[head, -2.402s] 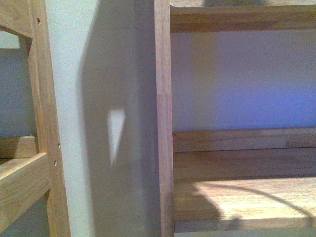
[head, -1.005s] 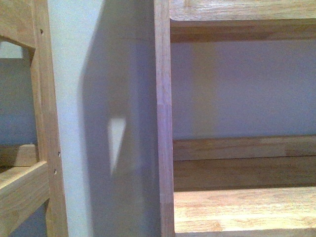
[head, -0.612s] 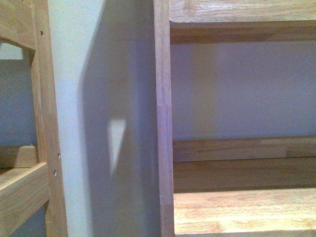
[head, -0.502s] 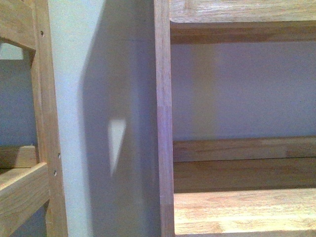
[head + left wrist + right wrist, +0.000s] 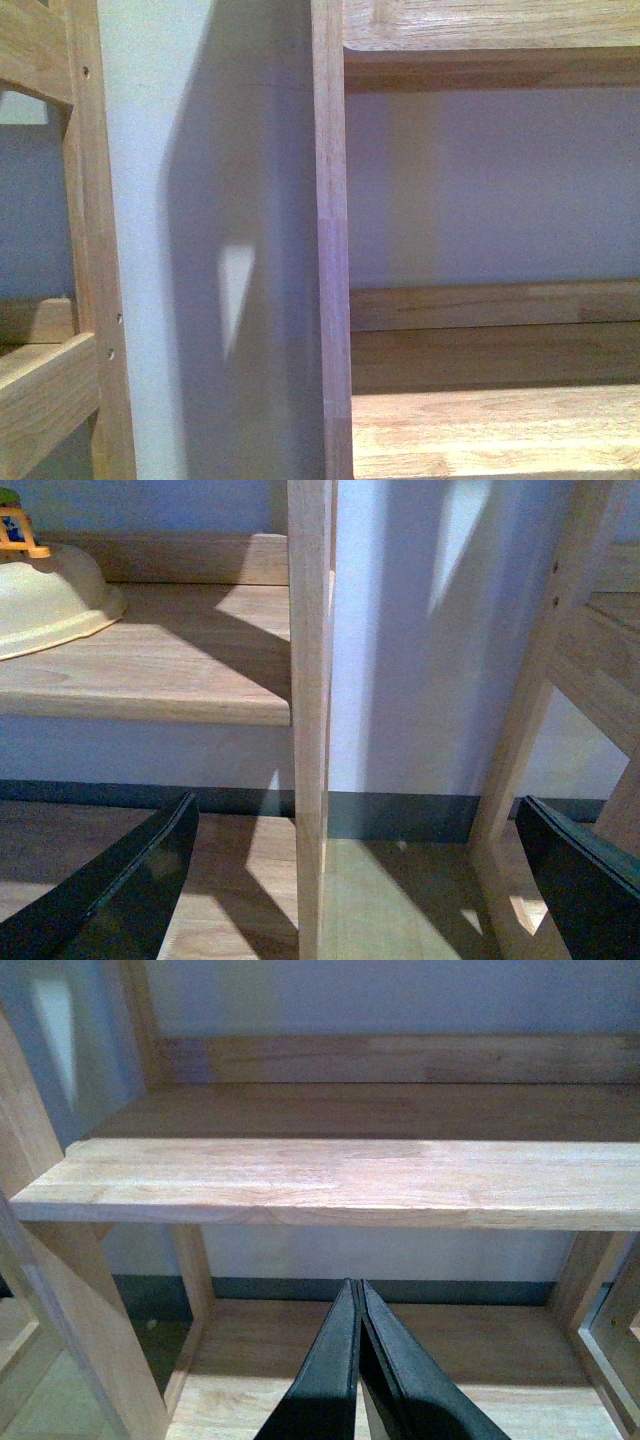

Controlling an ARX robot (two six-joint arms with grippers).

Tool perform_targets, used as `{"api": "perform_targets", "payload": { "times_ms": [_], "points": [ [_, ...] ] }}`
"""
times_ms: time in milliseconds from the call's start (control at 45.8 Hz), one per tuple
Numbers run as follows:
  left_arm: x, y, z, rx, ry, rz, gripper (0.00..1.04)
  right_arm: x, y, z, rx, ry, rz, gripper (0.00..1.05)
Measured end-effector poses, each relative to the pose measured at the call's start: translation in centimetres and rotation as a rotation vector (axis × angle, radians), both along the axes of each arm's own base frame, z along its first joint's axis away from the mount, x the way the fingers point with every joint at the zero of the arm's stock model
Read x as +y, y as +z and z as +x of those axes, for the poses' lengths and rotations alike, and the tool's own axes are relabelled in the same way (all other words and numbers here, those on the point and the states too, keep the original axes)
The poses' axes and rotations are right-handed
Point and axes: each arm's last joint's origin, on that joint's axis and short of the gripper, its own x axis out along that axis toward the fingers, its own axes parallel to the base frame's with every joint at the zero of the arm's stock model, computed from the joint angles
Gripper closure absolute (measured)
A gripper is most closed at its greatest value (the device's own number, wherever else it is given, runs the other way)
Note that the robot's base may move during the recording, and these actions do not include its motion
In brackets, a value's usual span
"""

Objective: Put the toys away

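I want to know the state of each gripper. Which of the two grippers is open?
The left gripper is open: its black fingers stand far apart on either side of a wooden post. The right gripper has its fingers pressed together, holding nothing.

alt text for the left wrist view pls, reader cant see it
The left gripper is open, its two dark fingers spread either side of a wooden shelf upright. Beyond it, a pale cream rounded object with an orange bit on top rests on a wooden shelf, cut off at the frame edge.
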Motion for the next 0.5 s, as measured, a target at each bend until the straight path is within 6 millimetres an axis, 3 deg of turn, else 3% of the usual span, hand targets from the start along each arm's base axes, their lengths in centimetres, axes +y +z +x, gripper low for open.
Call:
{"api": "perform_targets", "payload": {
  "times_ms": [502],
  "points": [
    [0.0,0.0,0.0,0.0,0.0,0.0,0.06,0.0,-1.5,0.0,0.0,0.0,0.0,1.01]
  ]
}}
